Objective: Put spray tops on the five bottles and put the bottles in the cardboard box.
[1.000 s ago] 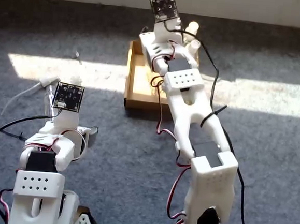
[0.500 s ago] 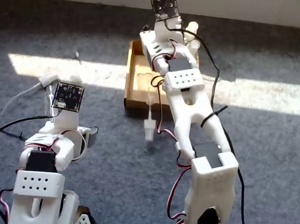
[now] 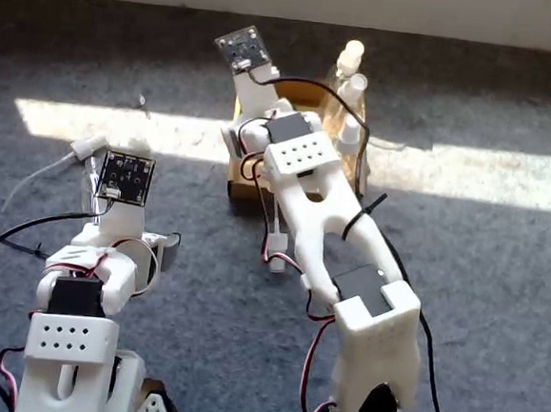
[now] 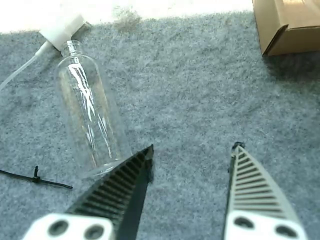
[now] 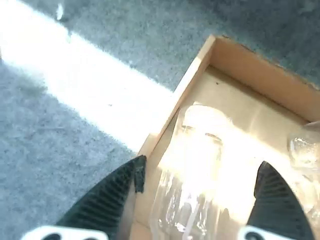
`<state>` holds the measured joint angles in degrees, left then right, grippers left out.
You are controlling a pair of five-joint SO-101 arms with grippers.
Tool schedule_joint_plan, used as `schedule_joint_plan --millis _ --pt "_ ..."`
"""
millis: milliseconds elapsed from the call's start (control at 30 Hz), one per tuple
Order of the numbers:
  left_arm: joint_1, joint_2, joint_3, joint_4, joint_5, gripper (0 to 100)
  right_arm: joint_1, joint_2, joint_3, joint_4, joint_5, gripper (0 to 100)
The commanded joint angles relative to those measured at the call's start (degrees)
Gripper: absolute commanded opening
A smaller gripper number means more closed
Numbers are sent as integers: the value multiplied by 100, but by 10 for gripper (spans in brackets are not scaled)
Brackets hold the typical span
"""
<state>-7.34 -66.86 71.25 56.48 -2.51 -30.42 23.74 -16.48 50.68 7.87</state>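
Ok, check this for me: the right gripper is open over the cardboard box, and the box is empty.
Not empty. The right wrist view shows a clear bottle lying inside the cardboard box. The rest holds: the right gripper is open over the box.

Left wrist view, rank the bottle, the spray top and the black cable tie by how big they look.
1. bottle, clearly largest.
2. spray top, with its tube.
3. cable tie, similarly long but far thinner, so unsure.
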Motion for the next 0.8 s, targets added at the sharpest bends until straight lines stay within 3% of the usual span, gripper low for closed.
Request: schedule_joint_plan --millis 0,633,767 --pt "75 -57 -40 -97 -44 235 -22 -365 -286 145 -26 304" --pt "75 -57 -40 -88 -44 235 356 936 -866 145 -53 303" --pt "75 -57 -40 -88 -44 235 338 927 -857 154 -35 197"
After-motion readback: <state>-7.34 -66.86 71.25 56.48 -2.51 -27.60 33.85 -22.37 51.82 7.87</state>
